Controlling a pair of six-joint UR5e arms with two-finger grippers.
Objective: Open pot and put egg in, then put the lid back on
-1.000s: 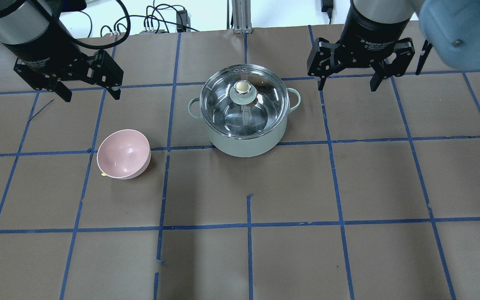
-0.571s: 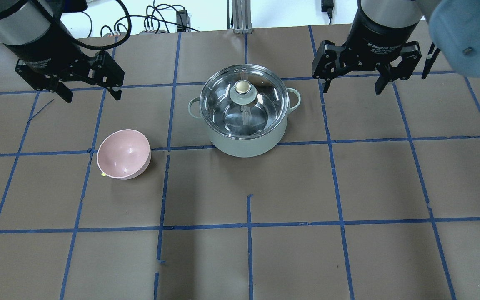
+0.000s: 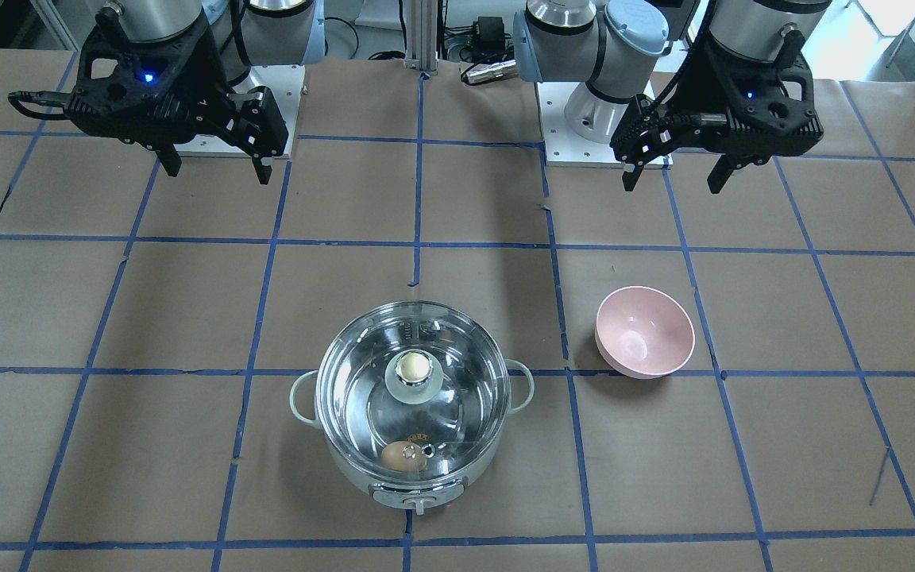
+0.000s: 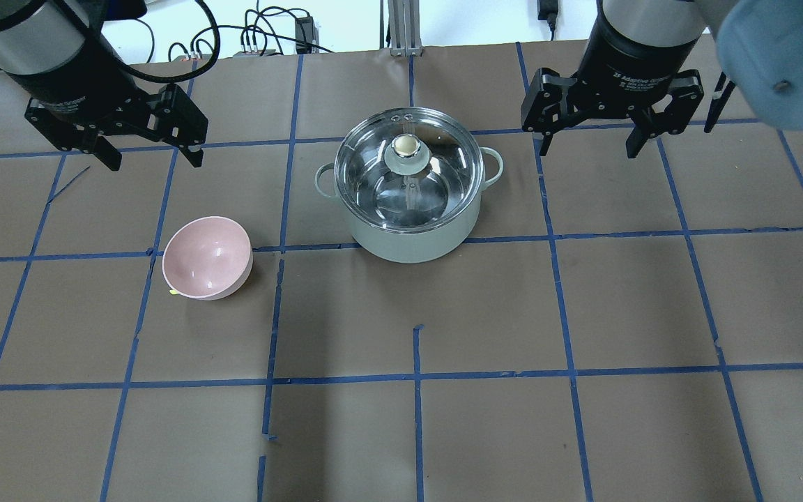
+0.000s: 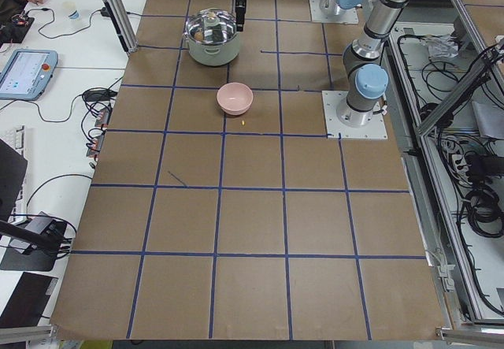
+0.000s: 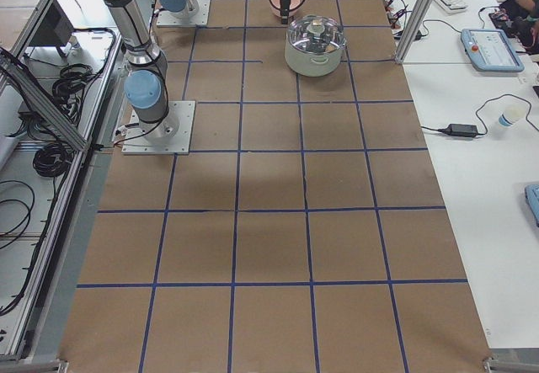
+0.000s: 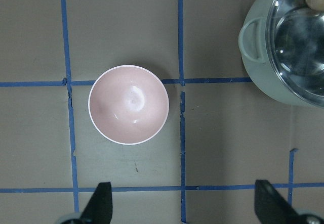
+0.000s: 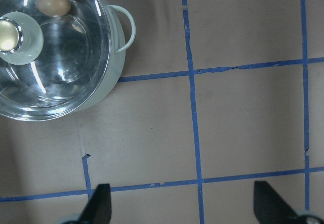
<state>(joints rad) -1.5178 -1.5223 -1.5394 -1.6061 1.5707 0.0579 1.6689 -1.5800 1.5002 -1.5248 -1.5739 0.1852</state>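
Overhead exterior view, read from left to right.

**Left claw** (image 4: 154,162): hangs above the brown table (image 4: 583,314) with its two fingers spread wide, gripping nothing.

**Bowl** (image 4: 208,256): a pink bowl standing upright on the table, below the left claw and well apart from it. In the left wrist view it lies ahead of the fingertips, a little to the left of their midline.

**Pot** (image 4: 415,240): a pale mint pot standing on the table between the two claws and lower than both. It is to the right of the left claw and to the left of the right claw. Neither claw touches it. One loop handle faces each claw.

**Lid** (image 4: 366,164): a clear glass dome seated level on the pot's rim, closing it. Its gold-capped knob stands upright at the centre.

**Egg** (image 3: 399,457): a tan egg lying inside the pot under the lid. It rests on the steel floor against the wall on the switch-tab side, the side farther from both claws. The right wrist view shows it through the glass, just beside the knob.

**Right claw** (image 4: 590,150): hangs above the table, fingers wide apart, gripping nothing. The pot is below it and off to its left.
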